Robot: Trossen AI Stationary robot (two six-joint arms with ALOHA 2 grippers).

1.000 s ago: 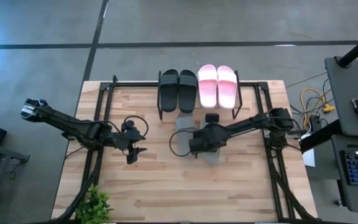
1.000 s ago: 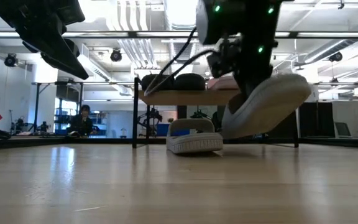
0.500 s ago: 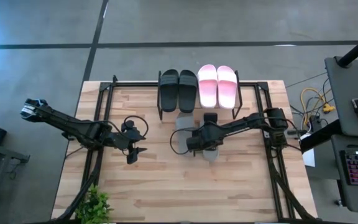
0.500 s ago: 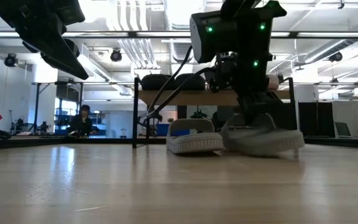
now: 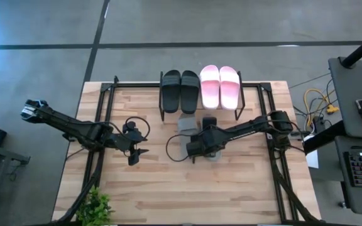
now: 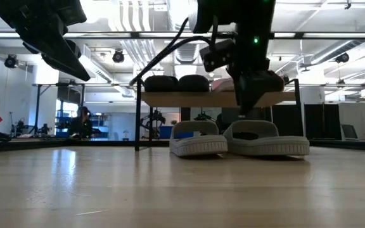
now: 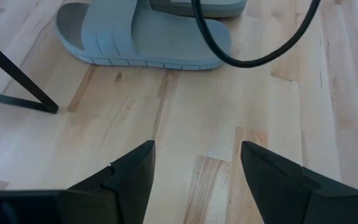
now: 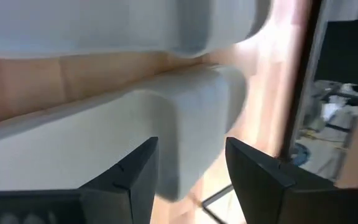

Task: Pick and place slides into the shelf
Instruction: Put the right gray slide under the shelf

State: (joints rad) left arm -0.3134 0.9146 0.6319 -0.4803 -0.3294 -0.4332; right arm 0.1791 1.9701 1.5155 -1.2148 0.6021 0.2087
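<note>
Two black slides (image 5: 180, 91) and two pale pink slides (image 5: 219, 86) lie on the top board (image 6: 170, 99) of the shelf. Below and in front of the board, two grey slides rest side by side on their soles on the table: one (image 6: 198, 139) to the left, one (image 6: 267, 140) to the right. My right gripper (image 6: 246, 111) hangs open just above the right grey slide's strap (image 8: 185, 124). My left gripper (image 5: 133, 156) waits open over bare wood at the left, and the left grey slide (image 7: 145, 40) lies ahead of it.
A potted plant (image 5: 96, 207) stands at the near left corner. Dark frame rails (image 5: 99, 125) run along both sides of the table. Bare wood (image 5: 187, 194) lies toward the near edge. A person (image 6: 84, 120) sits in the room behind.
My right gripper has lowered the grey slide, which it held tilted and off the table, until it lay flat beside the other grey slide. It has then opened, let go and risen slightly, shifting a little toward the table's left and near edge.
</note>
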